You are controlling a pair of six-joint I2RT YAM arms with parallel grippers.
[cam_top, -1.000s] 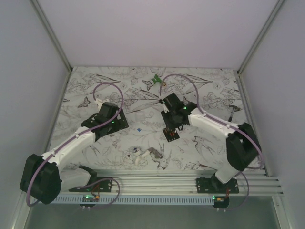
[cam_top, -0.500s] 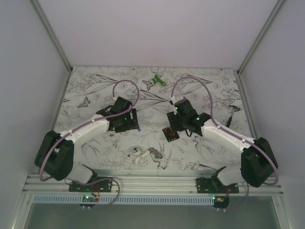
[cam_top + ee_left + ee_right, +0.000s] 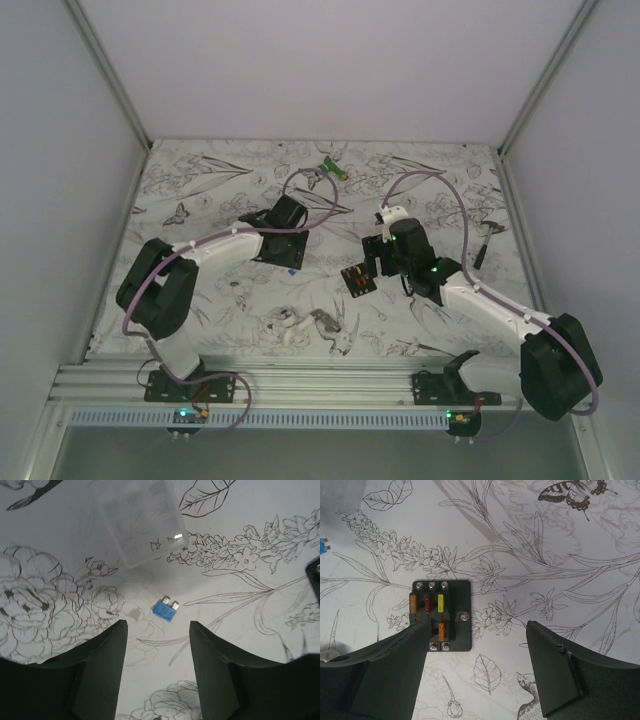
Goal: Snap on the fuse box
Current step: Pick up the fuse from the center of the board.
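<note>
Hovering empty, left end effector (image 3: pixel 157 634) half-open over blue fuse (image 3: pixel 166 610), right end effector (image 3: pixel 477 625) wide over fuse box (image 3: pixel 448 613); grasping presumably next.

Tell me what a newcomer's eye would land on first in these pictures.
The black fuse box near the middle of the flower-printed table draws the eye first, with orange, red and yellow fuses in its slots; the right gripper stands open close by it. Next comes a lone blue fuse lying just ahead of the open left gripper, with a clear plastic cover beyond it.
</note>
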